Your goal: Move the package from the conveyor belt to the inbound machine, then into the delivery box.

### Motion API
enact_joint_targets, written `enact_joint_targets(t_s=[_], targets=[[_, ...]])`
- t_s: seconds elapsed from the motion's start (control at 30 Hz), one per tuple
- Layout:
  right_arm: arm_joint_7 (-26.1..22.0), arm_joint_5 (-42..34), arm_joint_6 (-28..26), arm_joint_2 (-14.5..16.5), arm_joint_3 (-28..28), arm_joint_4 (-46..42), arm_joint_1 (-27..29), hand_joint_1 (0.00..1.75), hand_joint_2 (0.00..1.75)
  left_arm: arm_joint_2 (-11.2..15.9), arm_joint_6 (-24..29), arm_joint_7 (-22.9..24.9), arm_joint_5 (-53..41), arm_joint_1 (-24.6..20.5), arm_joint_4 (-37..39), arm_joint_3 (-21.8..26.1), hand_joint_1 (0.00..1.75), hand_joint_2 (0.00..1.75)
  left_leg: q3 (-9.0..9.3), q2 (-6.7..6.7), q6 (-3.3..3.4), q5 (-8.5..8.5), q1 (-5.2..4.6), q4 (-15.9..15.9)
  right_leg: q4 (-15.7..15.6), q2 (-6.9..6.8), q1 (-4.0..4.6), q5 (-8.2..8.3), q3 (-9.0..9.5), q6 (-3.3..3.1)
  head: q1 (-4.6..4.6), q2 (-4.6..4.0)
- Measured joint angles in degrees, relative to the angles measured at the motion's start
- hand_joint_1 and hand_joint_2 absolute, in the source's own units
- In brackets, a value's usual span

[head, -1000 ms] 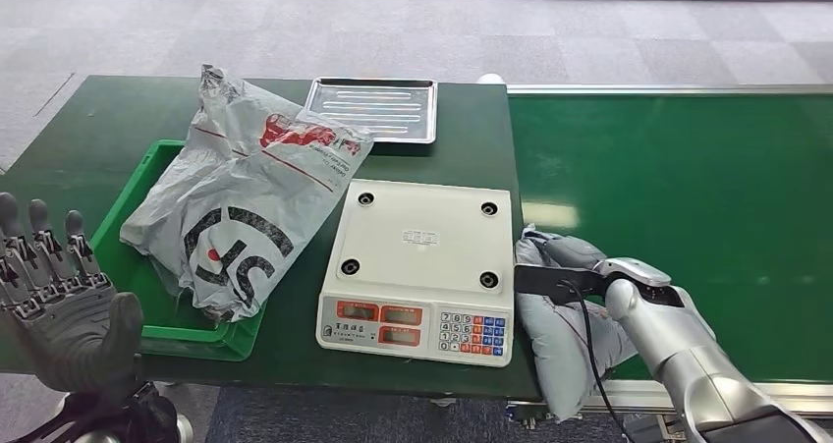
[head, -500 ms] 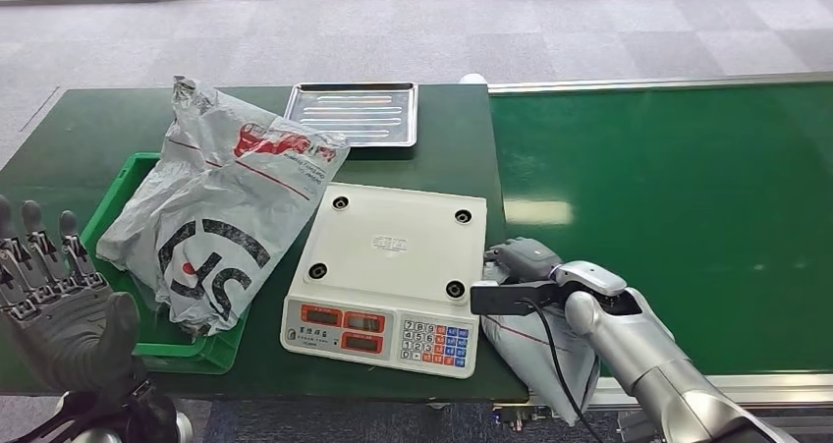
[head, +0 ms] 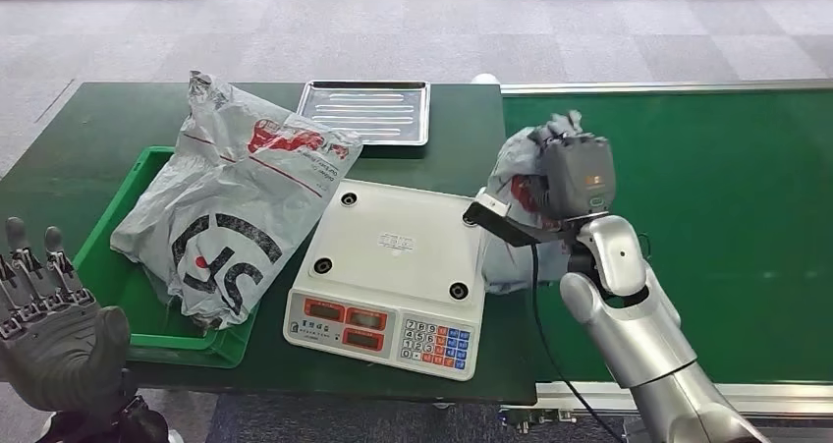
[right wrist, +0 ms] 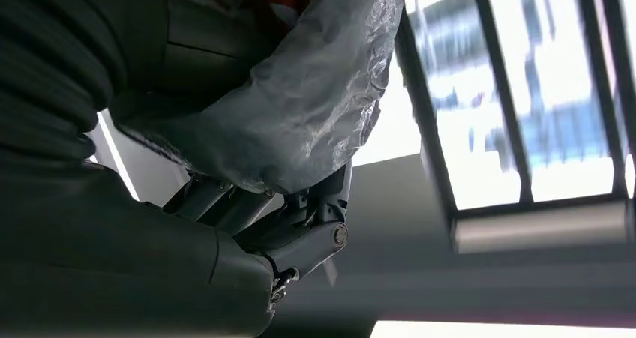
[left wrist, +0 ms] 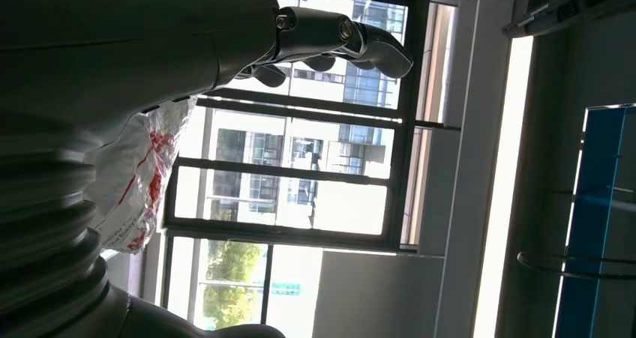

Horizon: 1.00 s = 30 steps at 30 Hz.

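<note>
Head view showed us the right robot hand raised above the seam between the conveyor belt and the dark green worktop, its fingers wrapped around a small grey package that hung beside and partly over the right edge of the inbound machine, a white scale with red displays and a keypad. We saw the same grip in the right wrist view, where the crinkled plastic of the package bulged out over the fingers.

We judged the main risk to be the slack film. The grip seemed to hold loose plastic rather than the contents, so the bag could slide out during the carry and drop onto the belt or the scale's keypad. A release made too near the platform's right edge could also leave the package hanging off, tipping back toward the belt.

The left robot hand waited low at the near left, fingers apart and holding nothing. Beyond it, a large grey bag already overflowed the green delivery box, so a second package might find little room and slip off. A metal tray sat at the far side.
</note>
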Motion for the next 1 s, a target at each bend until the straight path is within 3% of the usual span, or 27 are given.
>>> enact_joint_targets(t_s=[0.1, 0.2, 0.27, 0.37, 0.43, 0.47, 0.53, 0.67, 0.77, 0.9, 1.0], targets=[[0.69, 5.42, -12.47, 2.25, -7.28, -9.73, -0.25, 1.75, 1.75, -0.30, 0.94, 0.40, 0.00, -0.47, 0.27, -0.26, 0.00, 1.75, -0.22, -0.94, 0.05, 0.11, -0.01, 0.07, 0.00, -0.91, -0.01, -0.13, 0.17, 0.13, 0.00, 0.00], [-1.74, 5.65, -14.80, 4.33, -12.66, -17.02, -0.09, 1.75, 1.75, -0.39, 1.32, 0.46, 0.00, -1.05, 0.77, -0.52, 0.00, 1.75, -0.19, -1.15, 0.11, 0.06, -0.06, 0.12, -0.02, -1.08, -0.04, -0.19, 0.35, 0.18, 0.02, 0.00], [-8.06, 4.46, -14.82, 6.53, -15.59, -20.85, 0.47, 1.75, 1.75, -0.39, 1.68, 0.43, -0.01, -1.62, 1.25, -0.73, 0.00, 1.75, -0.18, -1.08, 0.16, 0.03, -0.13, 0.15, -0.02, -1.02, -0.12, -0.19, 0.34, 0.20, 0.02, 0.00], [-22.57, 0.54, -14.81, 12.48, -21.61, -25.61, 0.78, 1.75, 1.75, -0.33, 2.32, 0.33, 0.08, -2.68, 2.42, -1.53, 0.00, 1.75, -0.15, -1.04, 0.21, 0.03, -0.18, 0.15, -0.02, -0.99, -0.17, -0.17, 0.36, 0.23, 0.00, 0.00], [-26.83, -0.94, -14.65, 16.07, -24.80, -26.72, 0.97, 1.75, 1.75, -0.25, 2.79, 0.26, 0.34, -3.23, 3.12, -2.01, 0.00, 1.75, -0.16, -1.05, 0.23, 0.06, -0.17, 0.15, -0.02, -1.00, -0.16, -0.15, 0.40, 0.24, 0.01, 0.00], [-26.15, -0.80, -14.33, 17.21, -25.51, -26.72, 1.16, 1.75, 1.75, -0.20, 2.96, 0.21, 0.52, -3.42, 3.39, -2.17, 0.00, 1.75, -0.19, -1.05, 0.24, 0.07, -0.18, 0.15, -0.02, -1.01, -0.16, -0.15, 0.40, 0.25, 0.01, 0.00], [-20.40, 0.29, -13.30, 18.05, -24.57, -25.24, 1.20, 1.75, 1.75, -0.11, 2.94, 0.14, 0.92, -3.92, 3.81, -2.39, 0.00, 1.75, -0.21, -1.00, 0.24, 0.08, -0.18, 0.15, -0.01, -0.97, -0.17, -0.12, 0.41, 0.27, 0.02, 0.00], [-7.93, 0.82, -9.14, 17.12, -16.56, -18.36, -0.25, 1.75, 1.75, 0.09, 1.93, 0.42, 1.59, -5.37, 4.60, -2.78, 0.00, 1.75, -0.15, -0.89, 0.29, 0.13, -0.21, 0.15, -0.01, -0.88, -0.18, -0.05, 0.40, 0.33, 0.02, 0.00], [-5.21, -0.52, -5.25, 17.05, -10.45, -9.86, -1.87, 1.75, 1.75, 0.26, 1.22, 1.03, 2.03, -6.72, 5.39, -3.27, 0.00, 1.75, -0.17, -0.92, 0.28, 0.20, -0.20, 0.15, -0.01, -0.89, -0.17, -0.02, 0.41, 0.33, 0.02, 0.00], [-4.35, -2.23, -8.52, 18.94, -3.99, 4.57, -4.02, 1.75, 1.75, 0.39, 1.20, 1.49, 2.44, -8.17, 6.59, -4.02, 0.00, 1.75, -0.19, -1.00, 0.23, 0.27, -0.19, 0.16, -0.01, -0.95, -0.16, 0.00, 0.36, 0.32, 0.00, 0.00], [-4.18, -2.70, -9.41, 19.86, -1.97, 10.27, -4.82, 1.75, 1.75, 0.49, 1.25, 1.48, 2.46, -8.32, 7.17, -4.43, 0.00, 1.75, -0.30, -1.19, 0.24, 0.28, -0.19, 0.16, -0.01, -1.12, -0.16, -0.02, 0.31, 0.30, 0.01, 0.00]])
